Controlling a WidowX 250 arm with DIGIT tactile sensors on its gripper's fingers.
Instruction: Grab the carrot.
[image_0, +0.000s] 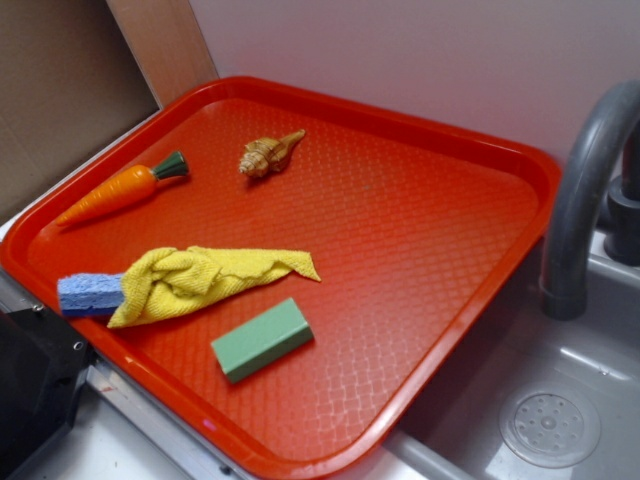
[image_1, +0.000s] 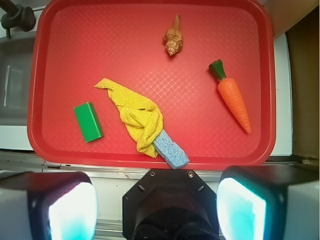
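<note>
1. The carrot (image_0: 118, 192) is lying free near the red tray's (image_0: 455, 135) rim, apart from the seashell (image_0: 270, 153).
2. The gripper (image_1: 157, 207) is hovering released, grasping nothing, above the tray.
3. It should be closing across the carrot's thick middle.

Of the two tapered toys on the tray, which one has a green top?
The carrot: glossy orange with a dark green stub, lying near the tray's edge. The other, the seashell, is tan and spiralled, with no green.
</note>
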